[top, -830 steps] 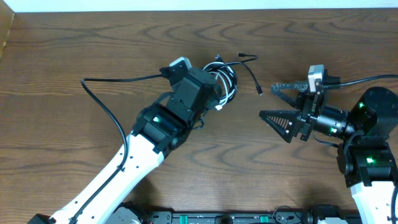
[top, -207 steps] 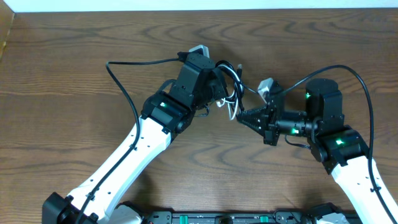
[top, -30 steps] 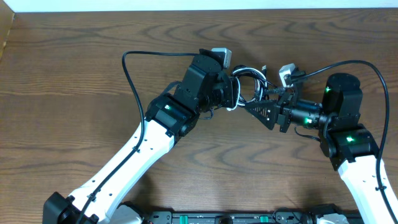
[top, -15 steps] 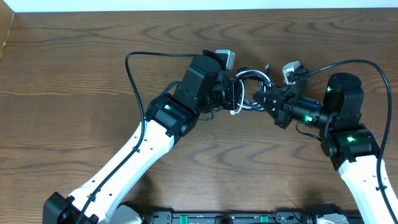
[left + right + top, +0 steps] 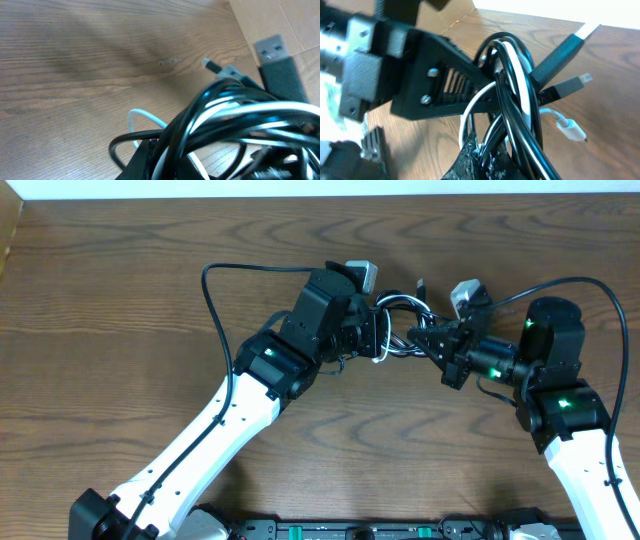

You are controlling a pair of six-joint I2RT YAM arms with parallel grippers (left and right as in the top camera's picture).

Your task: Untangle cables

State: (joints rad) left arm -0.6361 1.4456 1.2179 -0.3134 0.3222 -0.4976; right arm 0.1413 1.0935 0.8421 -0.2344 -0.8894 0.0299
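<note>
Jaws of the right end effector (image 5: 428,340) were shut tight on the cables (image 5: 398,304), and the left end effector (image 5: 376,335) was clamped on the same bundle from the other side. Black and white cords were looped together in one knot between the two, over the far middle of the tabletop (image 5: 120,280). A metal-tipped plug (image 5: 583,78) and a white plug (image 5: 570,131) poked out.

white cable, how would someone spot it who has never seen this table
On the wooden table, look top centre, where both sets of jaws meet on one small bundle. The white cable threads through loops of the black cable; it is the only pale cord, ending in a small white plug.
</note>
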